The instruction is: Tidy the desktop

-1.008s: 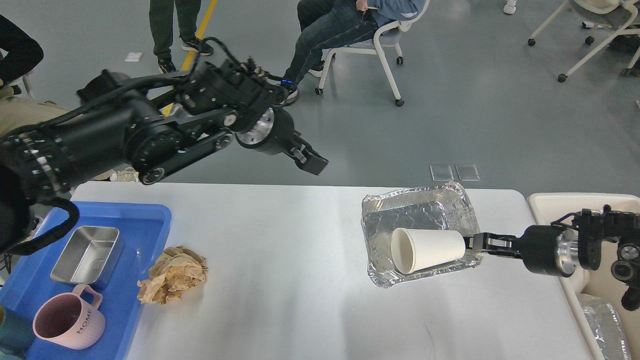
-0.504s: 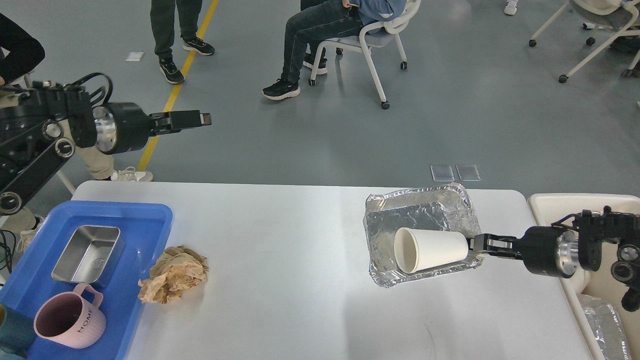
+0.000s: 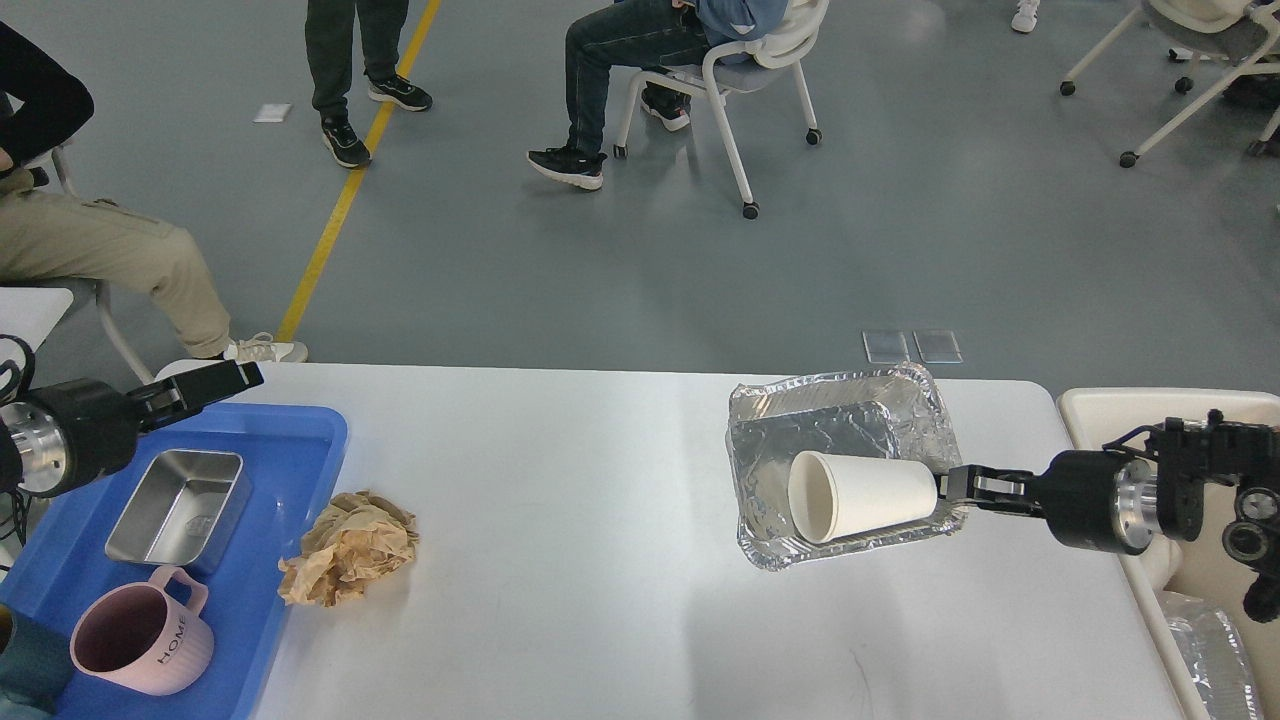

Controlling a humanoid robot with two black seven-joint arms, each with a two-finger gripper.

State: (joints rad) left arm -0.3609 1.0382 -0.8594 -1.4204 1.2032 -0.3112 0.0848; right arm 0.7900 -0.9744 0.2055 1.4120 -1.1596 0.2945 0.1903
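Right now right gripper (image 3: 945, 487) pinched narrow at base of paper cup (image 3: 862, 495) held above foil tray (image 3: 840, 420), far right of desktop (image 3: 570, 560), long axis left-right, mouth leftward; left gripper (image 3: 235, 377) well apart, closure unclear.

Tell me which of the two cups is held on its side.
The white paper cup is held on its side above the crumpled foil tray, mouth facing left. The pink ceramic mug stands upright in the blue plastic tray.
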